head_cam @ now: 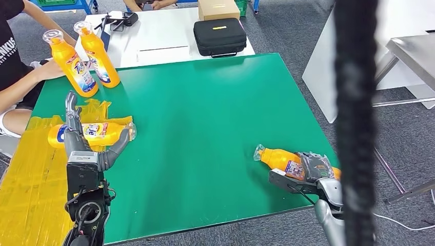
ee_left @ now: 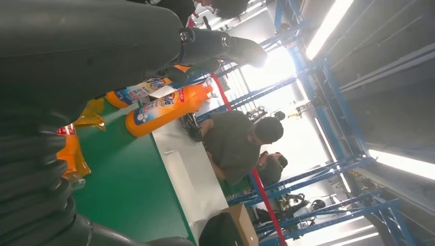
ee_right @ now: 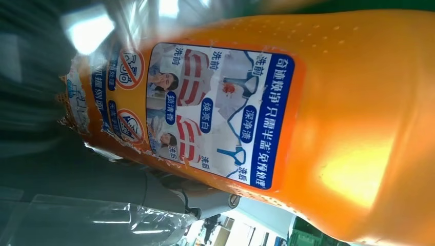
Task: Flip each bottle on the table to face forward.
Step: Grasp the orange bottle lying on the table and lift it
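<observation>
Two orange bottles [head_cam: 72, 64] [head_cam: 100, 56] stand upright at the far left of the green table [head_cam: 205, 118]; the left wrist view shows them as one bottle [ee_left: 164, 107] in front of the other [ee_left: 136, 92]. A third orange bottle [head_cam: 95, 133] lies on its side at the left, front label up. My left hand [head_cam: 77, 136] hangs over it, fingers stretched past it and thumb raised in the air, not closed. A fourth bottle [head_cam: 279, 160] lies near the front right edge. My right hand [head_cam: 314, 169] grips its body, and its back label [ee_right: 220, 113] faces the right wrist camera.
A person [head_cam: 13, 66] sits at the table's left, one hand by the upright bottles. Crumpled yellow film [head_cam: 25, 174] covers the table's left strip. A white table [head_cam: 154, 38] behind holds a black case [head_cam: 219, 37] and a cardboard box [head_cam: 218, 8]. A black cable [head_cam: 354, 123] hangs close at the right.
</observation>
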Action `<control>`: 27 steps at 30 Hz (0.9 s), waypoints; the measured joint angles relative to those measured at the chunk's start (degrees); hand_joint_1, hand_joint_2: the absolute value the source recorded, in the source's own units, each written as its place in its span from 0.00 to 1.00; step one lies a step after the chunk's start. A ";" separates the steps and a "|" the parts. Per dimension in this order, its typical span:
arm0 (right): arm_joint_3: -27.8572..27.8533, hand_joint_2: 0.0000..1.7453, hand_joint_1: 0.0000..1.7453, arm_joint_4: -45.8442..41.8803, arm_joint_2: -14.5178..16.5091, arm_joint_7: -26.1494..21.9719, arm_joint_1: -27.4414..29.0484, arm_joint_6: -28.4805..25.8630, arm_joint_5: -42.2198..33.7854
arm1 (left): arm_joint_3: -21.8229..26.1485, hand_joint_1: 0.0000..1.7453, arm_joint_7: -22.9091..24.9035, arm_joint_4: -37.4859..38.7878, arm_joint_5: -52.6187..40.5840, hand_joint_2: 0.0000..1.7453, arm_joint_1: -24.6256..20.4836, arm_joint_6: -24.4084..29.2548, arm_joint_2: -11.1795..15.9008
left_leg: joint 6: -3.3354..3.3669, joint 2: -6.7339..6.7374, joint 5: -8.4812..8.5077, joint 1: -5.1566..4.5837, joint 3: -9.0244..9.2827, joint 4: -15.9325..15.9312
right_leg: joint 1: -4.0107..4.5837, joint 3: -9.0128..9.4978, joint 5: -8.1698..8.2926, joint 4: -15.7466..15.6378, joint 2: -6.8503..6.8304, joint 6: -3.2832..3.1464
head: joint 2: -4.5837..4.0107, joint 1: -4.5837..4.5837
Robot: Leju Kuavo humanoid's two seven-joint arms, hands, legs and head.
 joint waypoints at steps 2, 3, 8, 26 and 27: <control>0.00 1.00 1.00 0.05 0.08 0.03 -0.03 -0.04 0.06 | 0.00 0.00 -0.02 0.14 0.03 1.00 -0.01 -0.01 0.00 | 0.00 0.00 0.00 0.00 0.01 0.00 | 0.00 0.01 0.01 0.00 0.00 0.01 | 0.00 0.00; 0.00 1.00 1.00 0.07 0.11 0.04 -0.04 -0.09 0.13 | 0.00 0.00 -0.02 0.16 0.03 1.00 -0.02 -0.01 0.00 | 0.00 0.00 0.00 0.00 0.01 0.00 | 0.00 0.02 0.02 0.00 0.00 0.03 | 0.00 0.00; -0.02 1.00 1.00 0.20 0.69 0.05 -0.09 -2.98 0.78 | 0.01 0.00 -0.05 0.39 0.32 1.00 -0.05 -0.11 0.00 | 0.00 0.02 0.00 0.00 0.01 0.00 | 0.00 0.02 0.08 0.00 0.01 0.10 | 0.00 0.00; -1.85 1.00 1.00 -4.09 9.38 -5.60 -1.59 -32.21 -12.63 | -0.82 0.00 0.05 0.76 1.20 1.00 -0.34 -0.71 -0.48 | -0.07 0.02 -0.02 0.02 -0.22 0.00 | 0.01 -0.19 0.05 0.03 0.00 0.10 | 0.00 0.00; -1.84 1.00 1.00 -4.21 9.71 -6.97 -1.74 -34.19 -14.36 | -1.08 0.00 0.05 0.93 1.47 1.00 -0.50 -0.83 -0.48 | -0.07 0.02 -0.02 0.02 -0.22 0.00 | 0.01 -0.20 0.05 0.03 0.00 0.10 | 0.00 0.00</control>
